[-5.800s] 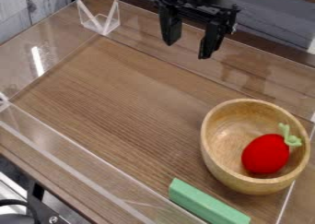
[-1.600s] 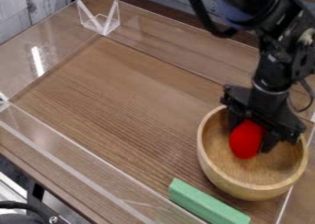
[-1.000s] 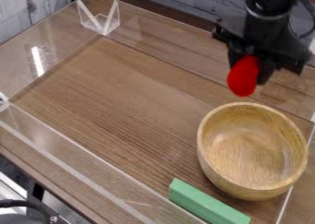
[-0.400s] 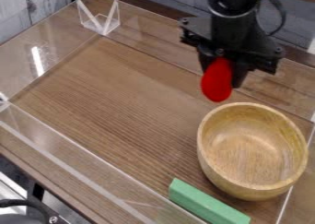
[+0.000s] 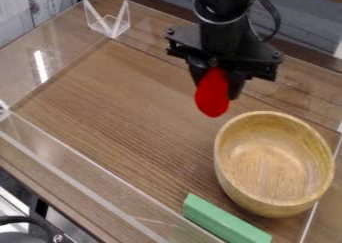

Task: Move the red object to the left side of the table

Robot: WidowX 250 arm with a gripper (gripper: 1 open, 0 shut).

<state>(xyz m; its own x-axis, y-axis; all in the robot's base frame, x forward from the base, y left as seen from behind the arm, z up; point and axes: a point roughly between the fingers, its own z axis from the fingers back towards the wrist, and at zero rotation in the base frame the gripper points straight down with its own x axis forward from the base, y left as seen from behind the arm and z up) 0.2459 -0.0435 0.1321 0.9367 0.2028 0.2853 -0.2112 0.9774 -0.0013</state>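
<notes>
Leftward since before, my claw (image 5: pixel 222 80) grips the red object (image 5: pixel 211 94) (above the table (image 5: pixel 120 107)), bowl (image 5: pixel 275 165) at four o'clock.

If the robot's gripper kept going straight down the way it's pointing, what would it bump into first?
Probably the bare table. The gripper points down, its fingers shut on the red object, which would touch first, just left of the wooden bowl; depth is unclear.

The top of the red object (image 5: pixel 211 93) is hidden between the fingers of the gripper (image 5: pixel 222 79). The arm is cut off by the upper edge of the frame. The green block (image 5: pixel 233 221) is cut by the bottom edge.
</notes>
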